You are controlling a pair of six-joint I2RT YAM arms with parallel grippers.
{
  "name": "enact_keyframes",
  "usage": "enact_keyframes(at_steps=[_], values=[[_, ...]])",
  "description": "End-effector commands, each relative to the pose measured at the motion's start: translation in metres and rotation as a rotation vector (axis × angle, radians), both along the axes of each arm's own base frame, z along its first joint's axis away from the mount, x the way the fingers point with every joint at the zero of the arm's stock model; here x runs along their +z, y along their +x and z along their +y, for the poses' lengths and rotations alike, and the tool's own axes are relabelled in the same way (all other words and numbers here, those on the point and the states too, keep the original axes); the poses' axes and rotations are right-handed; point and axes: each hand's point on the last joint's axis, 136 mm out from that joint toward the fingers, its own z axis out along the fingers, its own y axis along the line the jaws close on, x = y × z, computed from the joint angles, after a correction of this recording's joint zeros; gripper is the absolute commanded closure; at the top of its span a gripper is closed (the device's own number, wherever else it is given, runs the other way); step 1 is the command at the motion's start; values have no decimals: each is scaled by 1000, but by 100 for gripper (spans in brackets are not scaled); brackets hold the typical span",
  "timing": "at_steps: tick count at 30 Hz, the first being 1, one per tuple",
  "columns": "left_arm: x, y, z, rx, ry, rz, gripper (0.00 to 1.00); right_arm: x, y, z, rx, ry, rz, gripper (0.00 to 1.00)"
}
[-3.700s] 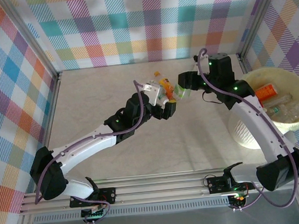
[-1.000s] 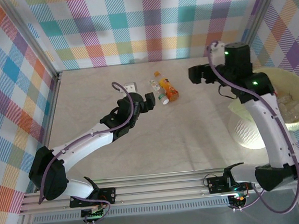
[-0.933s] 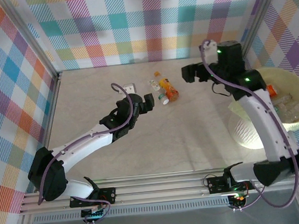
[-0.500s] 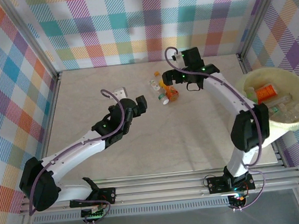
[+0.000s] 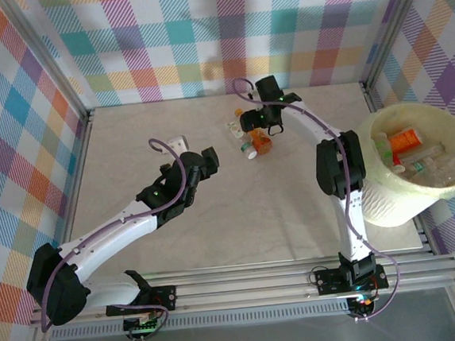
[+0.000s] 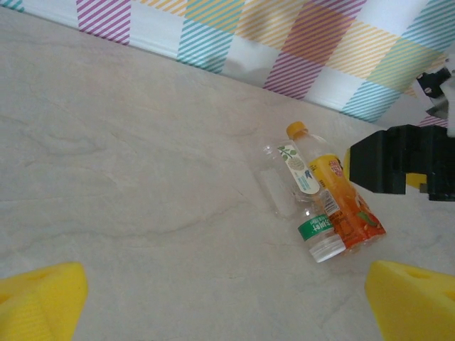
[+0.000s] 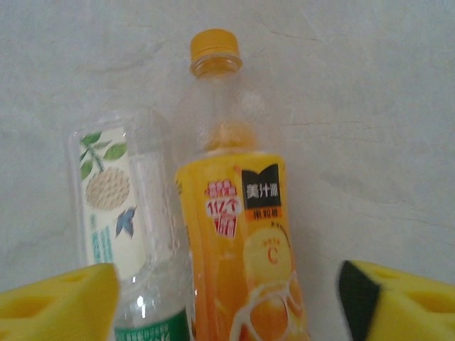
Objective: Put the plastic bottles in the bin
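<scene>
Two bottles are seen lying side by side, touching, at the far middle of the table (image 5: 217, 235). On the orange bottle (image 7: 238, 234) a yellow label is carried, with a black patch where "美汁源" and "果粒橙" can be read, red characters beside it, and a big "C" over pictured oranges; its cap is orange and no drink is left inside. The clear bottle (image 7: 135, 213) is crushed, with a white label showing green leaves, a beige round and a blue bird. The writing on its green band is too blurred to be read. Its cap is white in the left wrist view.

The other bottles (image 5: 429, 157) are already laid in the bin (image 5: 386, 204) at the right edge, one with a red-orange label.

One second ago the right gripper (image 7: 227, 298) was held near the bin; now it is brought over the pair, its yellow pads (image 7: 57, 298) spread on both sides, nothing gripped. The pair itself has not been shifted. The left gripper (image 6: 224, 305) has been drawn back toward the near left, its jaws wide apart and empty.
</scene>
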Motion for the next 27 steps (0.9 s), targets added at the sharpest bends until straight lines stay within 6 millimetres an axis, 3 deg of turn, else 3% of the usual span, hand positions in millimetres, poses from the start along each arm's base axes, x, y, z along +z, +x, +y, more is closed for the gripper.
enact_keyframes(at_steps=[1,6,12,17,21,27], values=[[0,-3,14,43,3,0,0,-14,5,1,-1,-20,35,28],[-3,-4,15,47,6,4,0,-35,8,8,39,-38,118,22],[-5,-5,15,49,-1,13,0,-58,12,-2,-6,-107,152,29],[-6,-5,15,51,-3,16,0,-70,4,-3,-4,-108,197,29],[-8,-4,12,41,-7,20,0,-66,-2,2,8,-83,211,31],[-10,-3,7,24,-18,27,0,-34,-12,3,12,-35,154,44]])
